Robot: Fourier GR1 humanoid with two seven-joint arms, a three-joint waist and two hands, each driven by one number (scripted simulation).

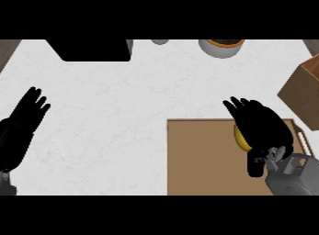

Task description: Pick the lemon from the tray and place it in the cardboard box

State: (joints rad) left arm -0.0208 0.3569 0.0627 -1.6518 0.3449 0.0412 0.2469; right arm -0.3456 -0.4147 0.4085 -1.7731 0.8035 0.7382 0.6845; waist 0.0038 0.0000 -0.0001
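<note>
Take the tray (202,156) as your landmark: it is the flat brown panel on the white surface (134,101), running out of view at the lower edge. Your right hand (260,128) hangs over the right part of the tray, palm down, its fingers (238,106) straight and slightly spread, pointing toward the tray's far edge. The thumb (254,166) reaches back toward the grey forearm (299,176). Only a thin yellow sliver of the lemon (240,139) shows, on the tray, at the left edge of your palm; the hand covers the rest. You cannot tell from here whether the palm touches the lemon, and the fingers do not look curled round it.

The cardboard box (311,89) sits off the tray's far right corner, tilted, partly cut by the right edge of the view, its open top showing a lighter brown inside. The lemon is not in it.

Your left hand (19,124) rests well to the left of the tray, over the surface, fingers straight and lightly fanned, holding nothing.

Beyond the tray's far edge, along the back of the surface, you have a black block (93,49) to the left and a white bowl (221,48) with dark contents further right
</note>
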